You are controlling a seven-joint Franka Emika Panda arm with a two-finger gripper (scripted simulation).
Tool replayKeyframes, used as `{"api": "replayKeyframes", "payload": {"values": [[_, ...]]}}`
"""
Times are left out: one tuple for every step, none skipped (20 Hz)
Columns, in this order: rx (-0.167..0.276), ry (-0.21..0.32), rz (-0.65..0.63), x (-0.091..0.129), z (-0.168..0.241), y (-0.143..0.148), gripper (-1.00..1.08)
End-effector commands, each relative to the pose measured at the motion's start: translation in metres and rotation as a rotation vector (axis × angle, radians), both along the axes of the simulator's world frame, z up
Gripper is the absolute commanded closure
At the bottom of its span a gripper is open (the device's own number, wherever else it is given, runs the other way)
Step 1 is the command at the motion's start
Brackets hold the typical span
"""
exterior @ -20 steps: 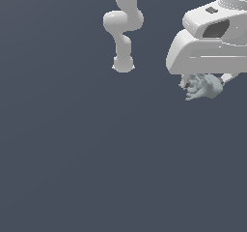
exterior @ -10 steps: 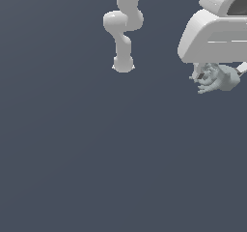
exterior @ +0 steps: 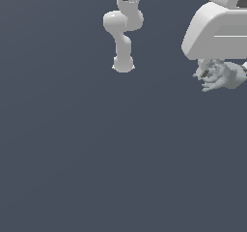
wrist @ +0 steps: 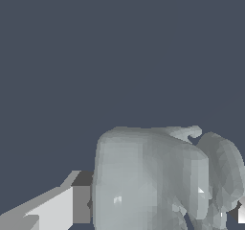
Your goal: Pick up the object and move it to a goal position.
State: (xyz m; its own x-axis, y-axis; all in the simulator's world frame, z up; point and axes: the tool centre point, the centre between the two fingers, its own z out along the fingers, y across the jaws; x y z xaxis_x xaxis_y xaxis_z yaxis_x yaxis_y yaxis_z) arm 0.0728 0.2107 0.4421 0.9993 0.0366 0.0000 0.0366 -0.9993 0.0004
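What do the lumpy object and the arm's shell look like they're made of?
The object: pale grey-green, matte with faint highlights and faceted lumps, possibly plastic or cast resin; the render leaves it open. The arm's shell: smooth white with soft shading, looks like moulded plastic. The pincer is mostly hidden.

Plain dark slate-grey floor [exterior: 96,153]; flat even light; no texture visible
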Motion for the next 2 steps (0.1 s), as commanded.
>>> {"api": "replayKeyframes", "payload": {"values": [[0.0,0.0,0.0,0.0003,0.0008,0.0002,1.08],[0.0,0.0,0.0,0.0003,0.0008,0.0002,1.08]]}}
